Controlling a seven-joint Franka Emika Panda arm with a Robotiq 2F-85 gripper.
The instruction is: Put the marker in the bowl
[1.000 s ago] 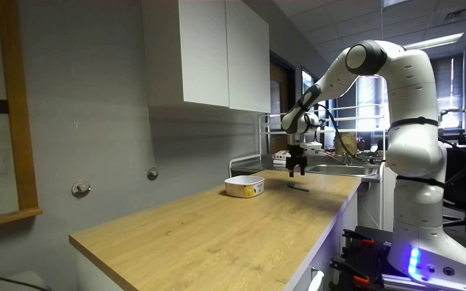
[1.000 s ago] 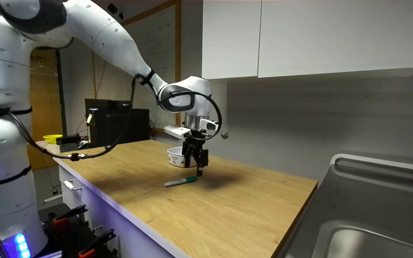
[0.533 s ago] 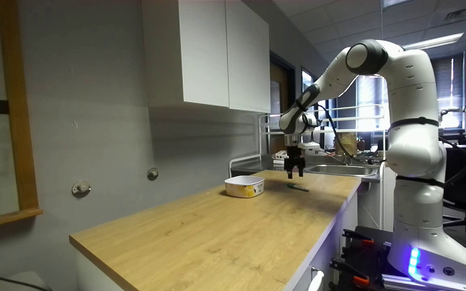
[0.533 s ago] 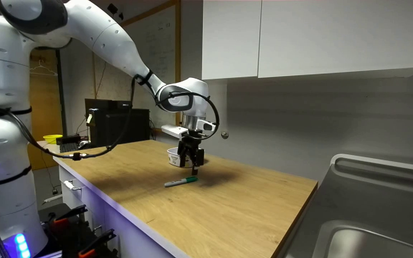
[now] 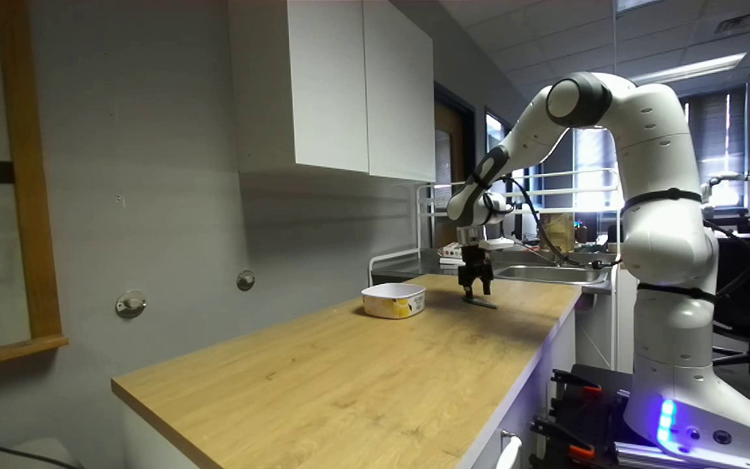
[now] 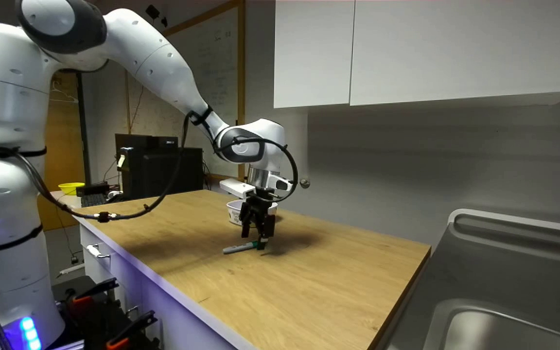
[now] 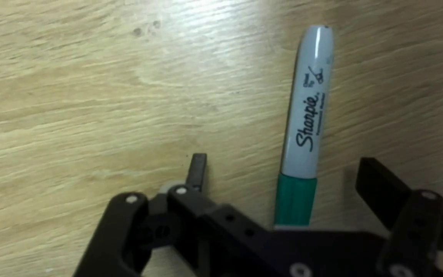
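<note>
The marker lies flat on the wooden counter. In the wrist view the marker (image 7: 307, 115) has a grey body and a green cap pointing toward the gripper. It also shows in both exterior views (image 5: 483, 303) (image 6: 236, 249). My gripper (image 7: 282, 165) is open, with one finger on each side of the marker near its cap, apart from it. In both exterior views the gripper (image 5: 477, 294) (image 6: 254, 241) is low over the cap end. The bowl (image 5: 393, 305) is white, squarish and rounded, with yellow prints. In an exterior view the bowl (image 6: 234, 214) is partly hidden behind the gripper.
The wooden counter (image 5: 323, 371) runs along a grey wall. White cabinets (image 5: 333, 85) hang above it. A metal sink (image 5: 551, 273) adjoins its far end. A black cable (image 6: 136, 214) hangs along the arm.
My gripper has shifted slightly toward the bowl side, then come down over the marker's cap end. It stays open. The marker and bowl have not moved.
</note>
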